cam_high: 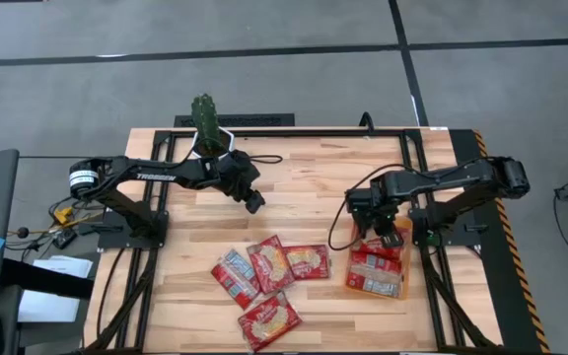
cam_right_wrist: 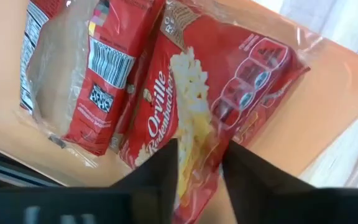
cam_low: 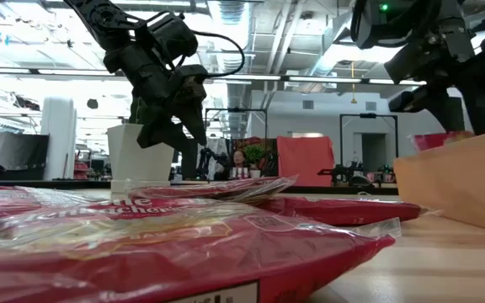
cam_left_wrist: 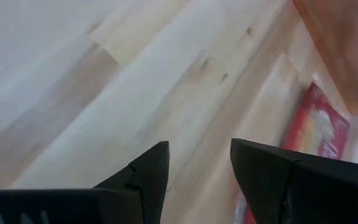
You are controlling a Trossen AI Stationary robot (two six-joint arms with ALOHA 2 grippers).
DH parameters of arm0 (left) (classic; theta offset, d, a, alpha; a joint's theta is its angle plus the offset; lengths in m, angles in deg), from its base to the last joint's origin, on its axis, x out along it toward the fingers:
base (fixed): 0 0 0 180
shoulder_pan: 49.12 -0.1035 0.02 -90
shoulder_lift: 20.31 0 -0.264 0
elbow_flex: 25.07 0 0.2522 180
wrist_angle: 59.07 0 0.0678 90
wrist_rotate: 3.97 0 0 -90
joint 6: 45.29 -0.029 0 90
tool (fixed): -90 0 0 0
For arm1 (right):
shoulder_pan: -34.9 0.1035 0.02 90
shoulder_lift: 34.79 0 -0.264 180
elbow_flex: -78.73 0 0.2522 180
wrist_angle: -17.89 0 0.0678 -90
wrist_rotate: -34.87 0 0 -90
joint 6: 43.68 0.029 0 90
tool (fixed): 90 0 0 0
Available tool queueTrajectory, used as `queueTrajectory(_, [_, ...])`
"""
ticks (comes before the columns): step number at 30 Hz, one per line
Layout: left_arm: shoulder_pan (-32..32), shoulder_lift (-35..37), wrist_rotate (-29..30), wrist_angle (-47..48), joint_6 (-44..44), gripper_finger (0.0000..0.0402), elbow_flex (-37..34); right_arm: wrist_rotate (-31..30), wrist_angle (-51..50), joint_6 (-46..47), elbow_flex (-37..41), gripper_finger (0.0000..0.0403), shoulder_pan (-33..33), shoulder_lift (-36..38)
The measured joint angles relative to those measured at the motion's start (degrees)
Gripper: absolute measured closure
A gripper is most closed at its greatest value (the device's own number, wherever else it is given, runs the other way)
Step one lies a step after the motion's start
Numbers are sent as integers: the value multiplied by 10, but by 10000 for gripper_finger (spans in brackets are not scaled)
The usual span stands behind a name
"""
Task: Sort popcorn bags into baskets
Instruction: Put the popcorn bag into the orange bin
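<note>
Several red popcorn bags lie flat and loose near the table's near edge: [cam_high: 235, 277], [cam_high: 270, 262], [cam_high: 307, 260], [cam_high: 269, 321]. More bags [cam_high: 377, 273] lie in the translucent orange tray [cam_high: 349, 278] on the right. My right gripper [cam_high: 383, 233] [cam_right_wrist: 199, 163] hovers open over the tray's far end, its fingers pointing down at a bag [cam_right_wrist: 185, 118] that rests slanted against the tray wall [cam_right_wrist: 328, 106]. My left gripper [cam_high: 254, 203] [cam_left_wrist: 199, 163] hangs open above bare wood, left of centre and far of the loose bags. One of those bags [cam_left_wrist: 312, 124] shows past its fingers. My right gripper stands over the printed face of the top bag [cam_right_wrist: 197, 134] in the tray, coming from above. Its own fingers [cam_right_wrist: 163, 168] hide the spot, so I cannot tell whether they touch the bag.
A white pot with a cactus [cam_high: 208, 136] stands at the far edge, beside my left arm. Bare wood lies between the loose bags and the tray. In the low view the tray [cam_low: 457, 181] stands on the right and the bags [cam_low: 183, 244] fill the foreground.
</note>
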Motion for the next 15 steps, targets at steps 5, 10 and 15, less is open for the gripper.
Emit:
queueTrajectory(5, [0, 0, -103, 0, -20, 234, 0, 0, -3, 37, -13, 199, -5, 21])
queueTrajectory(10, [8, 30, -279, 5, 21, 254, 0, -18, -3, 91, -67, 179, -5, 63])
queueTrajectory(15, [74, 111, -214, 109, -25, 308, 0, -30, 52, 198, -107, 186, -4, 90])
